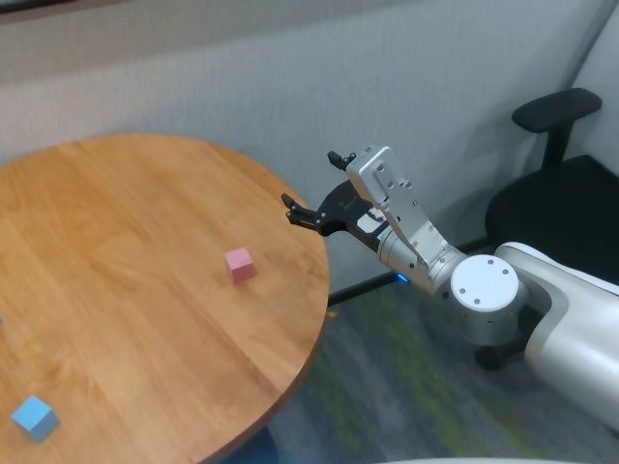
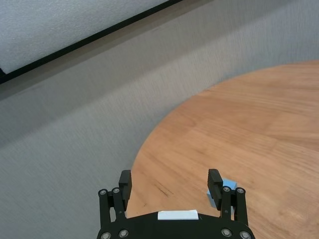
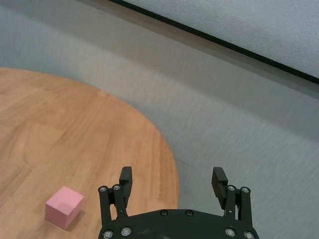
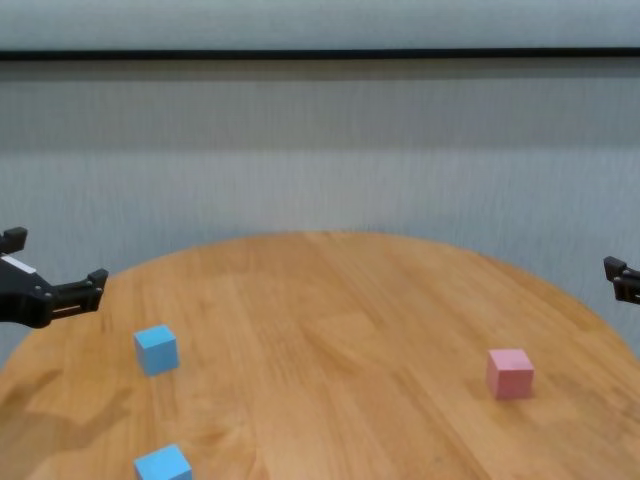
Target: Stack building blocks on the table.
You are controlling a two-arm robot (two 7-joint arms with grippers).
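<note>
A round wooden table (image 4: 330, 300) filled most of the chest view, with a grey wall behind it. Three small blocks sat on it, none stacked and all well apart. A pink block (image 4: 510, 373) stood alone toward the robot's right side of the tabletop. A light blue block (image 4: 156, 349) stood on the left side, and a second light blue block (image 4: 162, 464) sat nearer the robot, at the table's near edge on that same side.

The left claw (image 4: 55, 290) hovered at the table's left edge, its two fingers spread open and holding nothing. From its own wrist camera, one light blue block peeked out just behind one black finger (image 2: 215, 180), not between the fingers.

The right claw (image 1: 314, 193) hung in the air just off the table's right edge, fingers also spread wide and empty. The pink block lay on the wood near it, clear of its fingers (image 3: 125, 178).

A black office chair (image 1: 556, 174) stood on the floor behind the right arm.
</note>
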